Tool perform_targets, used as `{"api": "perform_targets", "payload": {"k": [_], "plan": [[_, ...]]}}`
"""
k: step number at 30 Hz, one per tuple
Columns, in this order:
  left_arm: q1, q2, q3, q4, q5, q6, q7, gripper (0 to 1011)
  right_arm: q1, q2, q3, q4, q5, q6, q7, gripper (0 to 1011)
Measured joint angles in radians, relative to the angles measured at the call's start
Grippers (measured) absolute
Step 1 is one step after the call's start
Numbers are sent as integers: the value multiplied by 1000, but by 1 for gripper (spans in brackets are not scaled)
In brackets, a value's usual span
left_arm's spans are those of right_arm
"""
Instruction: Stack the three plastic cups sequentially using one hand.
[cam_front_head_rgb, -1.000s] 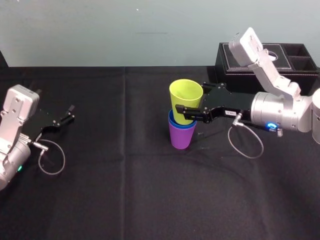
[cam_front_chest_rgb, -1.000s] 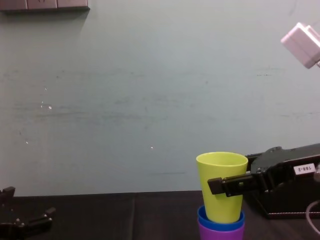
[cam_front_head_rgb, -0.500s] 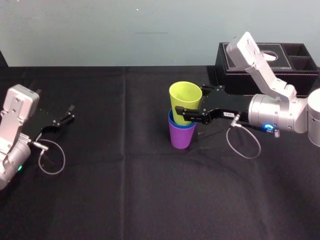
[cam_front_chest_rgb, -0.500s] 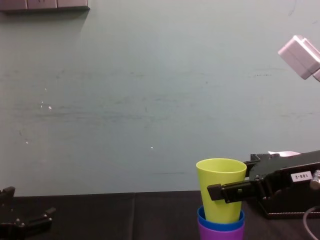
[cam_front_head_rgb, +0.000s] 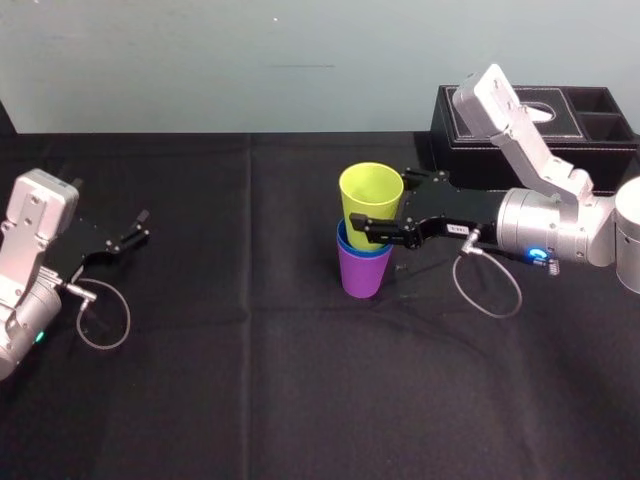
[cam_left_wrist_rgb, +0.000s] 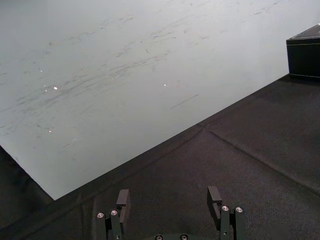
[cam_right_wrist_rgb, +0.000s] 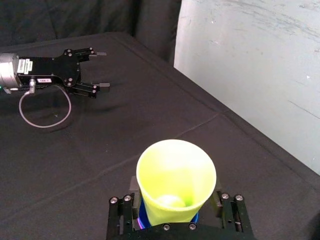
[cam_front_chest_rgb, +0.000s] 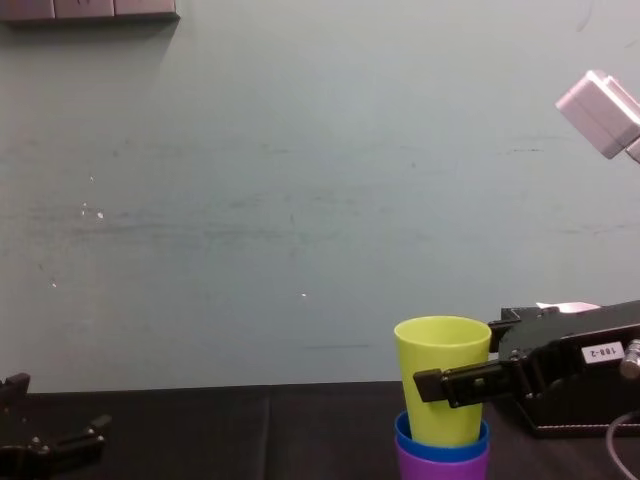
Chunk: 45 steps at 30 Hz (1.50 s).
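On the black worktop the right hand clamps the upright yellow-green cup, nested in the blue cup and purple cup directly below it, left hand parked open well aside.

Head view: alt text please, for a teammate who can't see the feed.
The right pincer grips the yellow-green cup, seated in the blue cup inside the purple cup, mid-table on a black cloth. The left pincer rests open at far left; a black box stands behind the right arm.

Yellow-green cup, blue cup, purple cup: smooth semi-gloss plastic; tablecloth matt fabric; right pincer matt blk.
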<state>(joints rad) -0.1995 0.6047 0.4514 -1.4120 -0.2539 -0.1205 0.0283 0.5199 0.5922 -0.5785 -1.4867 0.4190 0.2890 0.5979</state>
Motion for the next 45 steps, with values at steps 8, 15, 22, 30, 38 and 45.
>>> {"api": "perform_targets", "payload": {"k": [8,15,22,30,38,45], "plan": [[0,0,0,0,0,0,0,1011,0,0,0,-1,0,0,0,995],[0,0,0,0,0,0,0,1011,0,0,0,-1,1,1,0,1002],[0,0,0,0,0,0,0,1011,0,0,0,-1,1,1,0,1003],[0,0,0,0,0,0,0,1011,-24,15,23,-47,0,-6,-25,1003],[0,0,0,0,0,0,0,1011,-93,49,103,-103,30,-42,-74,1003],[0,0,0,0,0,0,0,1011,-180,73,190,-125,41,-89,-142,1003]]}}
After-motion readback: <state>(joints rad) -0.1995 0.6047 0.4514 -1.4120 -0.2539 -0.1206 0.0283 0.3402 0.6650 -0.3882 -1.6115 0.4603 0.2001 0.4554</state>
